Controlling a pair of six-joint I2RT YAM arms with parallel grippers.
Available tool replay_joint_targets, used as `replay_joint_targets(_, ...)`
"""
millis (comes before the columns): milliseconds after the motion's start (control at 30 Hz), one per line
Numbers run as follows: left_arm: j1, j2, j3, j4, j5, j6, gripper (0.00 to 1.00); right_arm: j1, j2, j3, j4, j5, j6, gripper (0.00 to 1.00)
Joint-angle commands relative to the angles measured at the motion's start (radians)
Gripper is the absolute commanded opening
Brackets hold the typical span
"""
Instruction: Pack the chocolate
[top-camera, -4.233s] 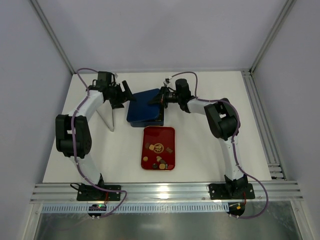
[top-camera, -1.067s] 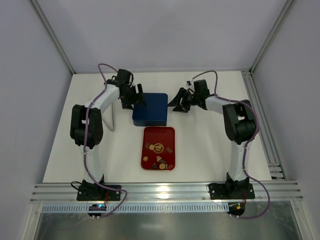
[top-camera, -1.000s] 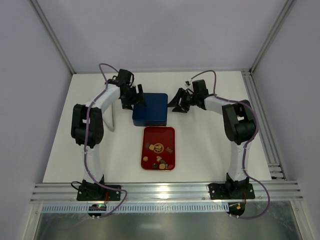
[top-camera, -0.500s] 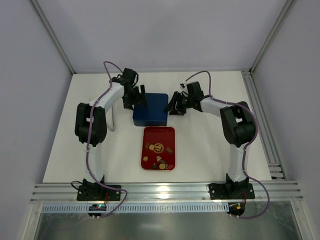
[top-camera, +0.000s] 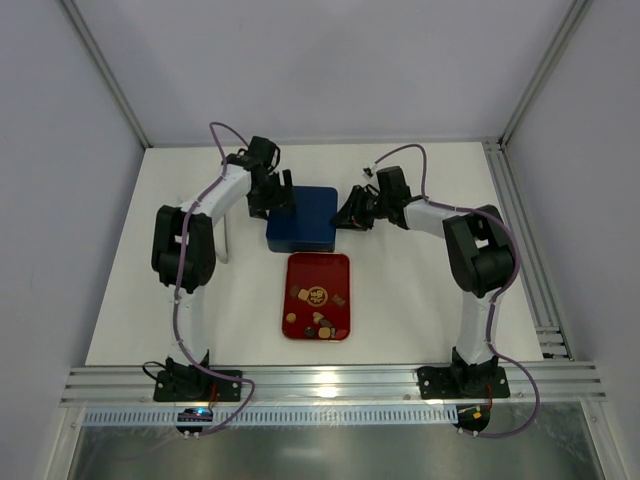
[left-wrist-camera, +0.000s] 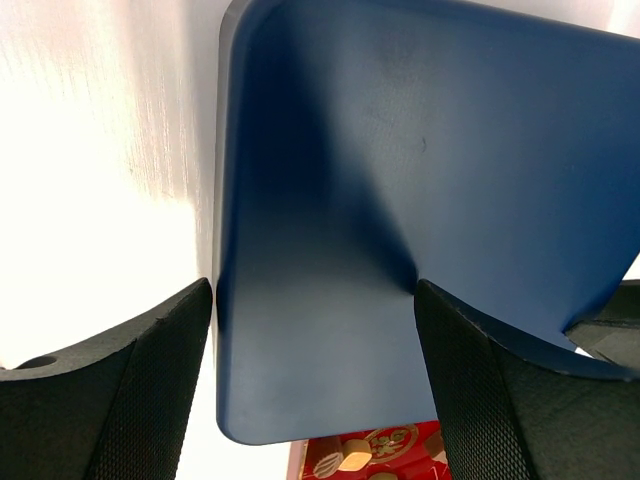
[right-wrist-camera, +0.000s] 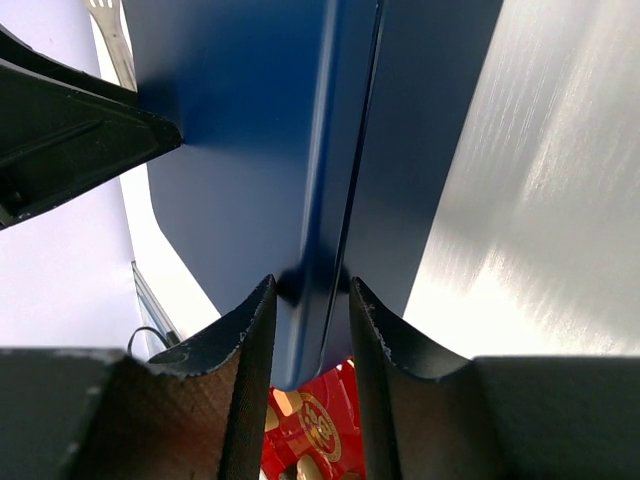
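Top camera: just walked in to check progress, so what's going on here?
Both arms are at the closed blue box. The left gripper straddles its left side with fingers wide open; the right gripper has its fingers closely bracketing the right edge. The chocolate pieces lie on the red tray, nearer the arm bases, none being handled.

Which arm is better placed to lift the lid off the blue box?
Right, probably: the right gripper closely brackets an edge of the blue box, while the left gripper straddles it wide open.
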Motion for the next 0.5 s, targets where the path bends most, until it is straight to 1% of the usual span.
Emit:
replay_joint_targets(0,-0.008,0.058,-0.045,-0.056,-0.094,0.007,0.79,0.001,0.014,-0.068,-0.088,0.117,-0.045,0.35)
replay_joint_targets(200,-0.011,0.064,-0.074,-0.053,-0.094,0.002,0.79,0.018,0.011,-0.089,-0.12,0.163,-0.062,0.34)
replay_joint_targets(233,-0.013,0.066,-0.077,-0.053,-0.121,0.001,0.79,0.021,0.013,-0.091,-0.125,0.172,-0.064,0.34)
replay_joint_targets(300,-0.014,0.067,-0.082,-0.053,-0.126,-0.001,0.79,0.027,0.014,-0.096,-0.137,0.181,-0.062,0.34)
replay_joint_targets(333,-0.014,0.07,-0.089,-0.051,-0.126,-0.002,0.79,0.029,0.017,-0.096,-0.139,0.192,-0.062,0.32)
replay_joint_targets(467,-0.017,0.072,-0.112,-0.045,-0.13,-0.004,0.79,0.04,0.016,-0.112,-0.143,0.209,-0.061,0.31)
